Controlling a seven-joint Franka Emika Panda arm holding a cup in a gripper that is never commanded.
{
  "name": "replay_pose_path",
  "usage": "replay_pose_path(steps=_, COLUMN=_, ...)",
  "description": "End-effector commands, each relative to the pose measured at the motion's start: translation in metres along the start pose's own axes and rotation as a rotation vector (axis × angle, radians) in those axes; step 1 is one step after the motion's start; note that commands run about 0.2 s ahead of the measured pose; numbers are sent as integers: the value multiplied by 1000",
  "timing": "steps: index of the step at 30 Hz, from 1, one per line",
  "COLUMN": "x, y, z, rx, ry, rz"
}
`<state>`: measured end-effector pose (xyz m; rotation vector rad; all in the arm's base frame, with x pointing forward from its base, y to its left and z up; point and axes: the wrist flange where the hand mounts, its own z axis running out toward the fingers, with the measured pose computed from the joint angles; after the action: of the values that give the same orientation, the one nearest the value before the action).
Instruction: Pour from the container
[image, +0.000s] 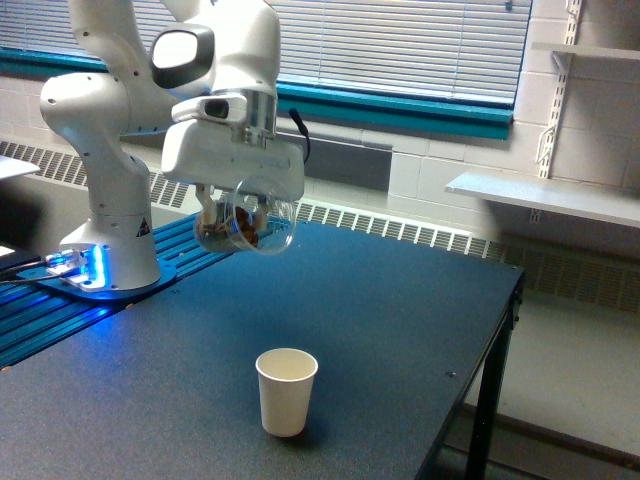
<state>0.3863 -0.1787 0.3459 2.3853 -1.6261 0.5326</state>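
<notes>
The gripper (236, 205) is clamping the tilted clear container (250, 222) above the worktop (400, 330), well apart from the paper cup (286, 391).

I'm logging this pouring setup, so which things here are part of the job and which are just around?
In the job: the gripper, shut on the clear container with brownish contents; the paper cup standing below on the table.

Just around: wall shelf, window blinds, radiator grille.
</notes>
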Motion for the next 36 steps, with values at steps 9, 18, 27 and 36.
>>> replay_pose_path(steps=9, x=-13, y=-10, z=19, rx=-60, ry=1, rz=24)
replay_pose_path(steps=18, x=-17, y=-15, z=30, rx=-90, ry=1, rz=12)
replay_pose_path(steps=27, x=-20, y=-20, z=41, rx=-117, ry=3, rz=-1)
replay_pose_path(steps=36, x=-26, y=-25, z=51, rx=-162, ry=1, rz=-7)
